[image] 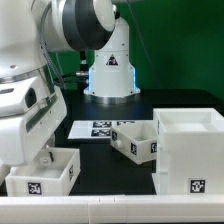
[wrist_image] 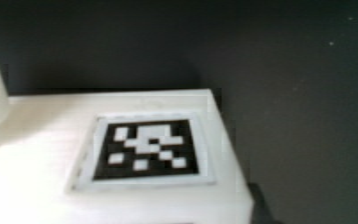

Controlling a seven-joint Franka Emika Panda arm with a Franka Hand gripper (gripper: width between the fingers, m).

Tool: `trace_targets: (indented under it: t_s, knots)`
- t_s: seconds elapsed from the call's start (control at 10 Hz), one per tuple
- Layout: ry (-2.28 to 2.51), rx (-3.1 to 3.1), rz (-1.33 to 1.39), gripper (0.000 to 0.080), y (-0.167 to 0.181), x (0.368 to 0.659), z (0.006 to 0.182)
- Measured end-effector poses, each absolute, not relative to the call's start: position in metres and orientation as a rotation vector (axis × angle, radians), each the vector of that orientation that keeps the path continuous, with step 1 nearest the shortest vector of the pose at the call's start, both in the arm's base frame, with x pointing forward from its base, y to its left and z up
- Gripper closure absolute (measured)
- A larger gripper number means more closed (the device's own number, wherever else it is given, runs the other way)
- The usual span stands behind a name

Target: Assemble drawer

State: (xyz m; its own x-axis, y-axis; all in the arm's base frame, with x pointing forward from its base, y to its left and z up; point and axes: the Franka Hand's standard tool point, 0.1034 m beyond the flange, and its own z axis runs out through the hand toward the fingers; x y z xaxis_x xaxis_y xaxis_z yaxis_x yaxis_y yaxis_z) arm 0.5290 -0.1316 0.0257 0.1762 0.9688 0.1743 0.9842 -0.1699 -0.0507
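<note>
The drawer's parts are white plastic with black-and-white tags. The large cube-shaped housing [image: 190, 148] stands at the exterior view's right. One small tray [image: 134, 140] lies in the middle, just beside the housing. A second tray [image: 44, 172] sits at the front left. My gripper [image: 48, 157] reaches down onto that left tray's rear wall and is shut on it; the arm's bulk hides most of the fingers. In the wrist view the tray's tagged wall [wrist_image: 149, 148] fills the lower left of the picture very close up, and the fingertips do not show there.
The marker board [image: 92, 128] lies flat on the black table behind the trays. The robot's white base [image: 110, 70] stands at the back against a green backdrop. The table's front edge runs just below the left tray.
</note>
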Motion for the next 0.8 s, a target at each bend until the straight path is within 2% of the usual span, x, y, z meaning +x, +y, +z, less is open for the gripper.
trace_targets:
  t_s: [0.3, 0.5, 0.8]
  knots:
    - [-2.030, -2.216, -0.199, 0.0760, -0.102, 0.532, 0.034]
    - [-1.981, -2.259, -0.191, 0.0760, -0.114, 0.526, 0.031]
    - [-2.037, -2.238, -0.208, 0.0760, -0.109, 0.529, 0.030]
